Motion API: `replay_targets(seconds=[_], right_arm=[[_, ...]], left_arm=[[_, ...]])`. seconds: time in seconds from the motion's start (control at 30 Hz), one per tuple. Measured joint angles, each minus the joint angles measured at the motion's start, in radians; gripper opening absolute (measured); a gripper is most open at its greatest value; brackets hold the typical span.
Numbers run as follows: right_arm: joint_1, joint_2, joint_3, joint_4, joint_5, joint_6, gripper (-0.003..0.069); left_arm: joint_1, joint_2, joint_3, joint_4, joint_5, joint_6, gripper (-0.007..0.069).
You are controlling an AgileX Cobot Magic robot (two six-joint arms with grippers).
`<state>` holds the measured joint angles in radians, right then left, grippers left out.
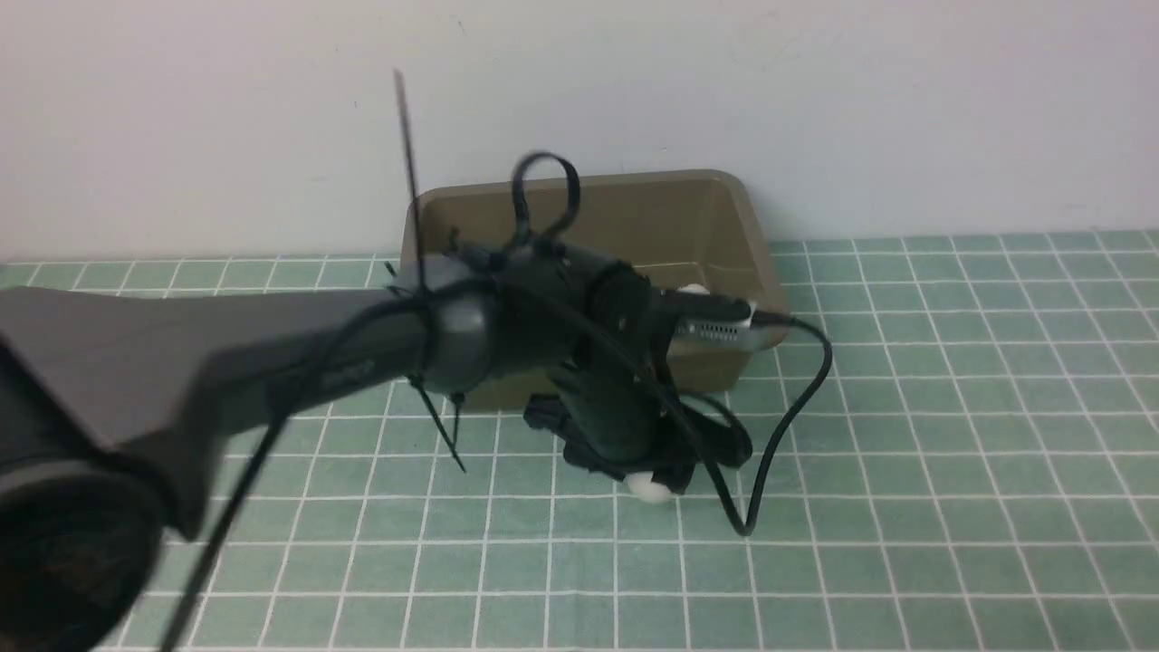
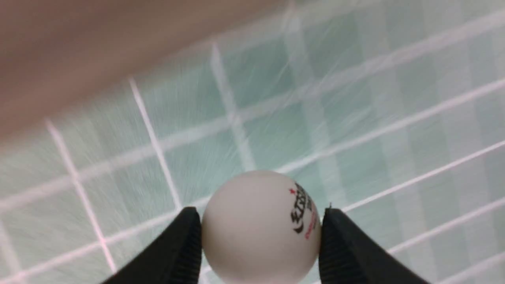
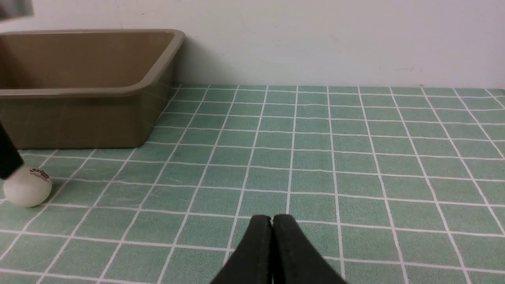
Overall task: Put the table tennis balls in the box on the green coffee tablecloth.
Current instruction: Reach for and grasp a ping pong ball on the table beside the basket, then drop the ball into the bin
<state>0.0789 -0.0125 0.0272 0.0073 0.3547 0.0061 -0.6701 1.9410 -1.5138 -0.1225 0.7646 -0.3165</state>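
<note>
A white table tennis ball [image 2: 256, 232] with dark and red print sits between the two black fingers of my left gripper [image 2: 260, 210], which touch it on both sides. In the front view the gripper [image 1: 654, 478] points down with the ball [image 1: 650, 487] at its tips, just in front of the olive-brown box [image 1: 652, 226]. In the right wrist view the ball [image 3: 27, 191] rests on or just above the green checked tablecloth [image 3: 355, 157]. A small white shape [image 1: 693, 290] shows inside the box, partly hidden by the arm. My right gripper [image 3: 272, 217] is shut and empty, well above the cloth.
The box [image 3: 98, 90] stands against the white wall [image 1: 815, 109]. My left arm [image 1: 272, 344] and its loose black cable [image 1: 797, 398] cross in front of the box. The left wrist view is motion-blurred, with a brown band [image 2: 79, 47] along one side.
</note>
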Motion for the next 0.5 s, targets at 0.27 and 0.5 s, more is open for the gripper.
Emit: replay_targets(seconds=[0.27,0.5], right_arm=[[0.0,0.0,0.0,0.0,0.0,0.0,-0.0018],[0.0,0.0,0.0,0.0,0.0,0.0,-0.0018]], left_arm=[[0.145,-0.037,-0.237,0.051,0.068,-0.032,0.0342],[0.207,0.223,-0.277,0.06,0.057,-0.034,0.0347]])
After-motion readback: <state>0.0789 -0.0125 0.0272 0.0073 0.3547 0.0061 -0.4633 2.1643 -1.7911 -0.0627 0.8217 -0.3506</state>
